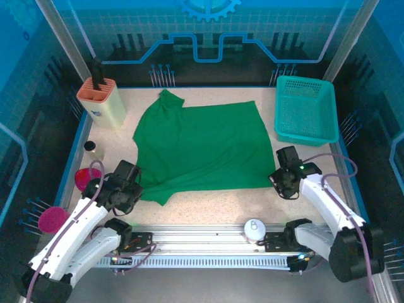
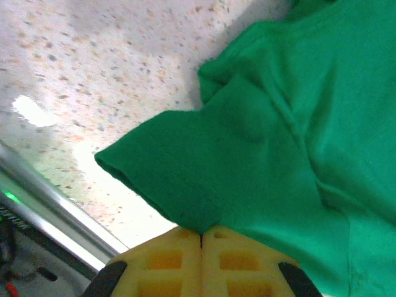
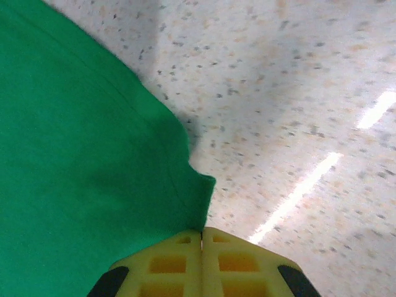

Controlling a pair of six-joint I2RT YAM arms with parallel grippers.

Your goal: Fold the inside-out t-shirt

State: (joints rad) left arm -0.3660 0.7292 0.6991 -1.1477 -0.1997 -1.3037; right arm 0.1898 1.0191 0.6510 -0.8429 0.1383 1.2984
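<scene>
Green t-shirt [image 1: 202, 148] spread flat, near edge clamped by left pincer [image 2: 201, 235], right pincer [image 3: 201, 232]

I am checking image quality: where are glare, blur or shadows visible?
Left wrist view: bright glare patch on the table, green t-shirt sharp. Right wrist view: glare streaks on the table, shadow beside the t-shirt's edge. Top external view: bluish, even light.
</scene>
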